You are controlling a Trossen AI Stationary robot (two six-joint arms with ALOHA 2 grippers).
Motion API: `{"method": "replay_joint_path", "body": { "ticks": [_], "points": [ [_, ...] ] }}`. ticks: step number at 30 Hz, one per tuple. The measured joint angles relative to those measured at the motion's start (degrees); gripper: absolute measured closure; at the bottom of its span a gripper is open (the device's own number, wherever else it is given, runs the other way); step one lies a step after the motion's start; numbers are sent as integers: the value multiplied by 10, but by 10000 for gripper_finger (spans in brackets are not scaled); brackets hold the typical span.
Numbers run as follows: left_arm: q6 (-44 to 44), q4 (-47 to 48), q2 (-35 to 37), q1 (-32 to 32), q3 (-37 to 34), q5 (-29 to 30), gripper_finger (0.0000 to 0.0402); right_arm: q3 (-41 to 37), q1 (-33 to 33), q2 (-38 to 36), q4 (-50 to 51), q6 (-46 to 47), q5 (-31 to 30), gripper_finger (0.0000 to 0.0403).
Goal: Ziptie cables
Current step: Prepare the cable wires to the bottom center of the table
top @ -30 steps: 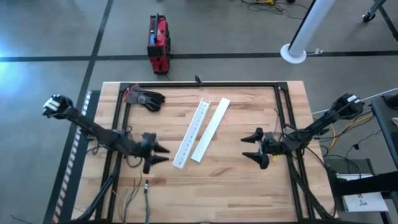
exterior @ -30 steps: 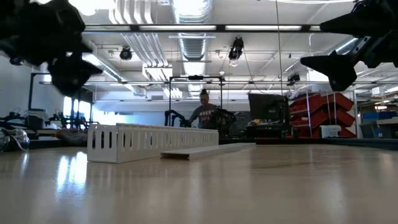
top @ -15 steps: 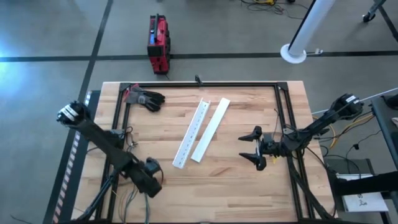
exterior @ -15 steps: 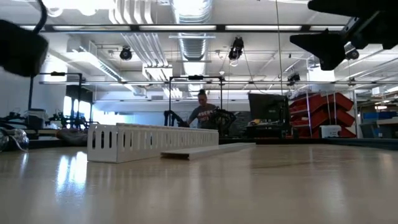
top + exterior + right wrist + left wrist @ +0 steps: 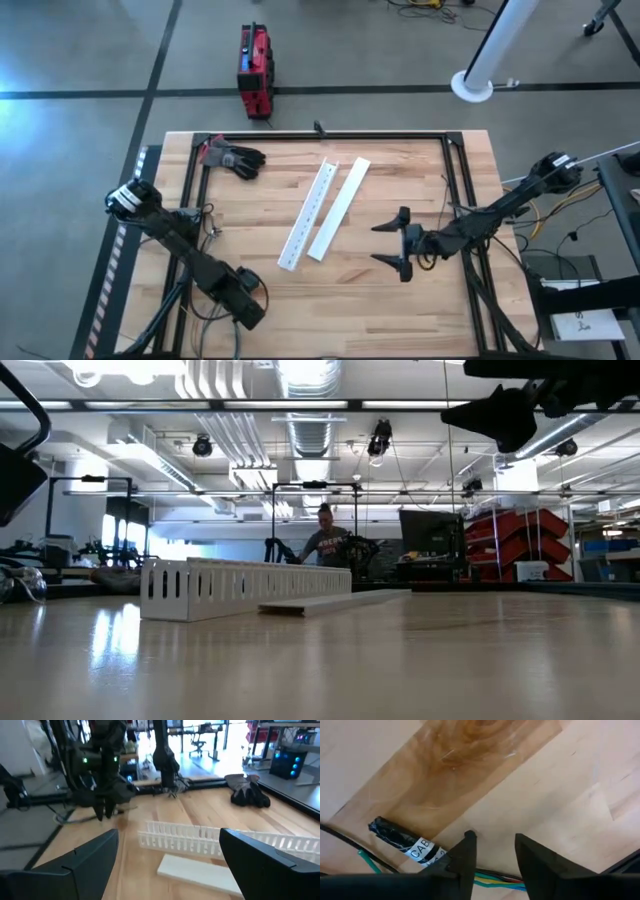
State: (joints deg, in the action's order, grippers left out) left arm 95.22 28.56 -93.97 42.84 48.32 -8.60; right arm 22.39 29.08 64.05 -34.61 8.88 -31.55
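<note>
On the wooden table (image 5: 340,290) I have my left gripper (image 5: 492,851) low in the high view's lower left, fingers narrowly parted and empty above the cables (image 5: 415,847). I judge this the pickup step: next I descend and close. My right gripper (image 5: 392,243) waits wide open, centre right.

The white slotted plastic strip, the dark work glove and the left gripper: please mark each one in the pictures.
white slotted plastic strip (image 5: 305,217): high view, middle of its length.
dark work glove (image 5: 238,158): high view, palm.
left gripper (image 5: 492,854): left wrist view, between its fingertips.
</note>
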Motion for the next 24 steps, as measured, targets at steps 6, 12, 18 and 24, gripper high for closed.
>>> {"method": "replay_joint_path", "body": {
  "ticks": [6, 12, 18, 24],
  "points": [
    [6, 48, 4, -1, 18, 1, 245, 38, -1, -1, 61, -12, 0, 69],
    [13, 56, 25, -15, 27, -10, 205, 41, -6, -1, 60, -28, -3, 69],
    [27, 81, 53, -25, 34, -24, 192, 41, -6, -2, 60, -28, -15, 69],
    [89, 98, 56, -14, 11, -49, 202, 41, -6, -2, 64, -25, -15, 69]
  ]
}}
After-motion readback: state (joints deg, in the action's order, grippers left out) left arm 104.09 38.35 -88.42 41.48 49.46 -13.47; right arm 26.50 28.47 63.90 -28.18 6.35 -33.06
